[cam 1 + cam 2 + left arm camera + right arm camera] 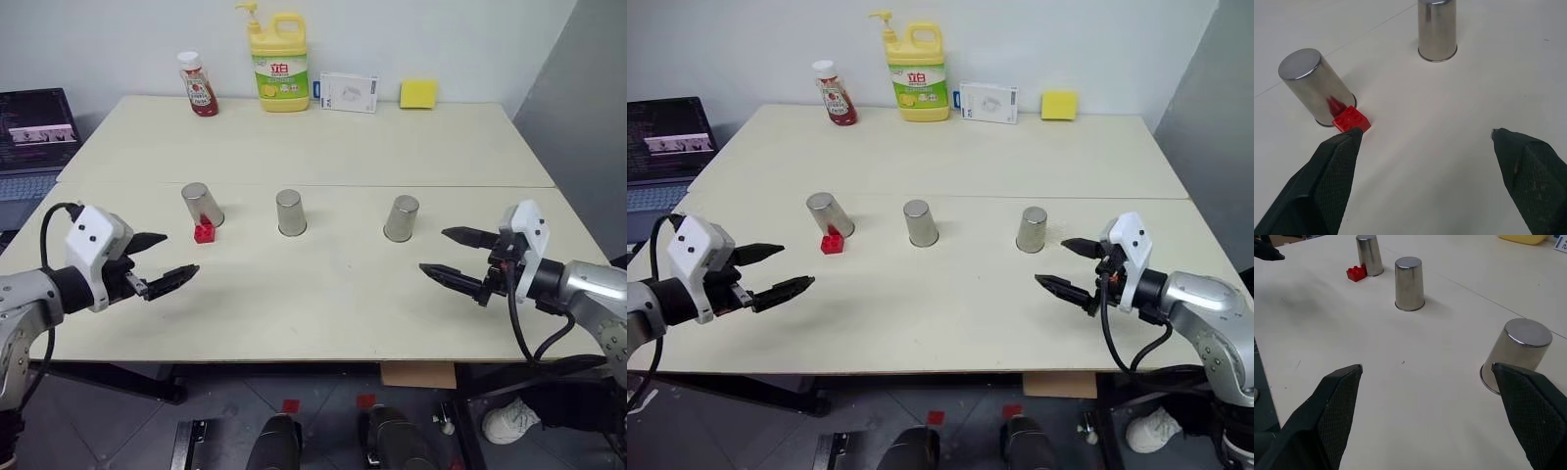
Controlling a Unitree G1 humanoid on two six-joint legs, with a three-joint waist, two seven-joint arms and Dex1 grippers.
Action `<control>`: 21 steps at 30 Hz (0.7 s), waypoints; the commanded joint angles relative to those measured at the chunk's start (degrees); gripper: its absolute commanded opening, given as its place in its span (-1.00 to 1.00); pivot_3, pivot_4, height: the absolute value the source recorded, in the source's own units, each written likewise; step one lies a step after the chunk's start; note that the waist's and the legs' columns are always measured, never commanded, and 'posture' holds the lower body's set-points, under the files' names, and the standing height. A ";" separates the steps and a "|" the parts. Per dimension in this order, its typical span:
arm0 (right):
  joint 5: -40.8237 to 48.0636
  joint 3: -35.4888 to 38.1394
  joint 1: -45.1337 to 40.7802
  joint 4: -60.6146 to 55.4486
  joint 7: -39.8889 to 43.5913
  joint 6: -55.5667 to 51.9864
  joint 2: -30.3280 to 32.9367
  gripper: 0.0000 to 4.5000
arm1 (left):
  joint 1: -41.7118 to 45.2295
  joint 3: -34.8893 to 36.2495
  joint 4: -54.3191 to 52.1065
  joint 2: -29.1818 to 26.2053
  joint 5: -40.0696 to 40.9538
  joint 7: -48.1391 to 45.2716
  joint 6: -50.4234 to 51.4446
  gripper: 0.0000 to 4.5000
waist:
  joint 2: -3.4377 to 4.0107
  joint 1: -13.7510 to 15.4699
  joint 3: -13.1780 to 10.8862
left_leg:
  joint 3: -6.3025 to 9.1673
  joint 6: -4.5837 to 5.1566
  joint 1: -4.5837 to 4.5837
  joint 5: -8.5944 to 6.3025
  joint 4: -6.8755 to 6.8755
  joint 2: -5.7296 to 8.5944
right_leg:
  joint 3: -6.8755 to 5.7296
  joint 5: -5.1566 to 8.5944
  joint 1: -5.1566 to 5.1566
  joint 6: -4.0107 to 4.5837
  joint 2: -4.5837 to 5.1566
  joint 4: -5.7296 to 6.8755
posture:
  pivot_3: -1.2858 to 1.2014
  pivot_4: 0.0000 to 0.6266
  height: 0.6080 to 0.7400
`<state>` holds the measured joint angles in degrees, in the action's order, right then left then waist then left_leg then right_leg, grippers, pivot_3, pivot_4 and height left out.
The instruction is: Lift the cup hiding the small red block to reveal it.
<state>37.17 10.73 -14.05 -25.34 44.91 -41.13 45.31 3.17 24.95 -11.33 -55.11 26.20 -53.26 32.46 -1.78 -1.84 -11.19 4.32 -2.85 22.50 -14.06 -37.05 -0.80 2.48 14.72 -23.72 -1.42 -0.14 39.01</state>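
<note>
Three silver-grey metal cups stand upside down in a row on the cream table [323, 304]: a left cup [201, 204], a middle cup [290, 212] and a right cup [401, 217]. The small red block [204, 232] lies uncovered on the table, right against the near side of the left cup's rim [1315, 88]. My left gripper [181, 254] hovers open just short of the block [1352, 120], holding nothing. My right gripper [432, 250] is open and empty too, a little in front of the right cup [1518, 355].
Along the table's back edge stand a white-capped sauce bottle [199, 86], a yellow detergent bottle [279, 64], a white box [349, 92] and a yellow sponge [418, 93]. A laptop [34, 132] sits off the table's left side.
</note>
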 commanded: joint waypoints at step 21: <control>0.64 2.05 1.10 -1.90 0.97 1.26 1.26 1.00 | 1.83 -0.42 -1.08 -0.81 -0.47 1.09 -1.37 0.99 | 0.00 0.00 0.00 | 0.00 0.00 0.01 0.00 0.00 0.00 | 0.01 0.00 0.00 0.00 0.00 -0.01 | 0.03 -0.52 1.00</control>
<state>37.23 10.74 -12.72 -25.39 45.42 -40.81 45.61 4.12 24.26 -11.41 -55.06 26.08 -52.49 31.31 -1.78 -1.83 -11.19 4.32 -2.85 22.51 -14.06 -37.05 -0.80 2.49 14.72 -23.72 -1.42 -0.14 39.00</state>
